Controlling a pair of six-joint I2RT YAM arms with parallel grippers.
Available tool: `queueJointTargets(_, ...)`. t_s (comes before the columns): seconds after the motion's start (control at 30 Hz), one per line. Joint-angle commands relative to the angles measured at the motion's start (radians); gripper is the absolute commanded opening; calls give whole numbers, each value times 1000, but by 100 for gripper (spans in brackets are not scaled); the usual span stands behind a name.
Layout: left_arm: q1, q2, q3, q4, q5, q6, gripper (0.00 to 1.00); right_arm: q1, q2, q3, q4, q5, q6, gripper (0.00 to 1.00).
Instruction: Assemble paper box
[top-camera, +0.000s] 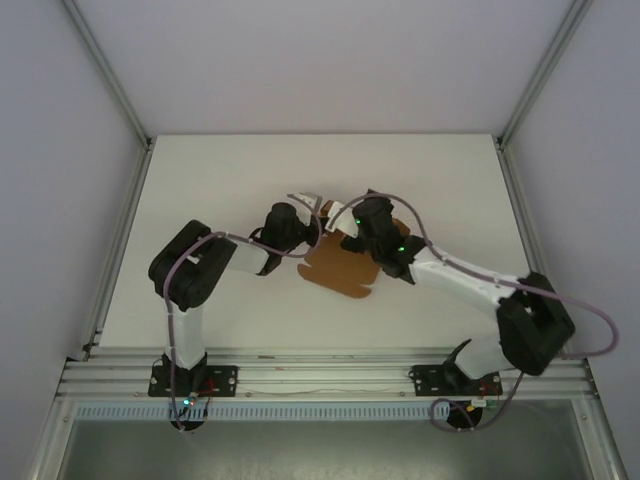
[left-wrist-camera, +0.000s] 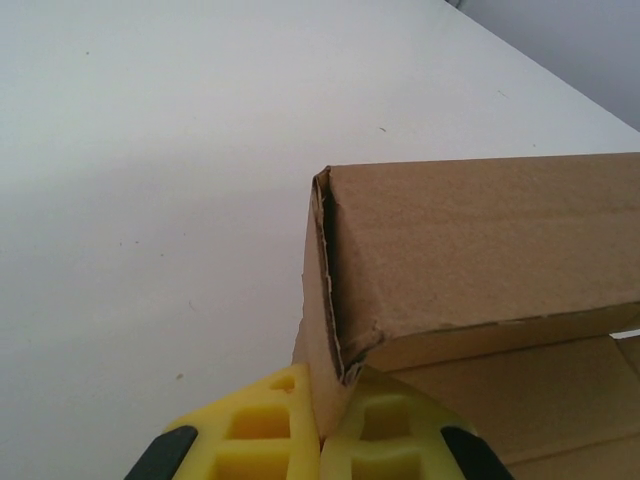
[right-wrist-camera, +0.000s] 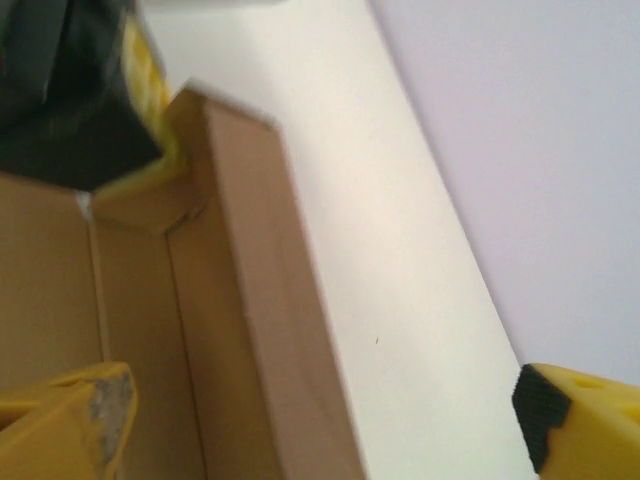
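Observation:
The paper box (top-camera: 338, 270) is a brown cardboard sheet, partly folded, lying mid-table. In the left wrist view one long wall (left-wrist-camera: 480, 235) stands raised, and my left gripper (left-wrist-camera: 328, 432) is shut on the folded corner flap at that wall's end. From above, the left gripper (top-camera: 320, 224) sits at the sheet's far left corner. My right gripper (top-camera: 352, 218) hovers just beside it over the far edge. Its yellow fingers (right-wrist-camera: 75, 420) are spread wide open, and the raised cardboard wall (right-wrist-camera: 255, 300) runs between them without touching either.
White table (top-camera: 200, 200) stretches around the sheet, with free room to the left, right and far side. Aluminium frame rails (top-camera: 125, 235) border the table's sides. The left arm's dark gripper body (right-wrist-camera: 70, 100) crowds the corner of the right wrist view.

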Motion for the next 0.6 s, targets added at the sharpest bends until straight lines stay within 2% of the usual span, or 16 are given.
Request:
queueJointTargets(0.0, -13, -68, -33, 3, 7, 82, 4, -31, -132, -10, -74, -175, 217, 100)
queueJointTargets(0.07, -20, -97, -60, -20, 13, 116, 4, -79, -187, 6, -130, -295, 347, 100)
queueJointTargets(0.2, -45, -145, -120, -26, 27, 159, 4, -160, -187, 61, -231, -375, 556, 100)
queueJointTargets(0.3, -79, -160, -162, -21, 22, 177, 4, -210, -106, 127, -347, -446, 598, 98)
queueJointTargets(0.4, -119, -159, -180, -44, -25, 220, 4, -257, 7, 215, -472, -604, 598, 88)
queueJointTargets(0.43, -129, -156, -181, -54, -54, 227, 0, -260, 42, 241, -507, -643, 582, 85)
queueJointTargets(0.57, -132, -142, -188, -37, -68, 209, 0, -259, 141, 281, -566, -736, 541, 77)
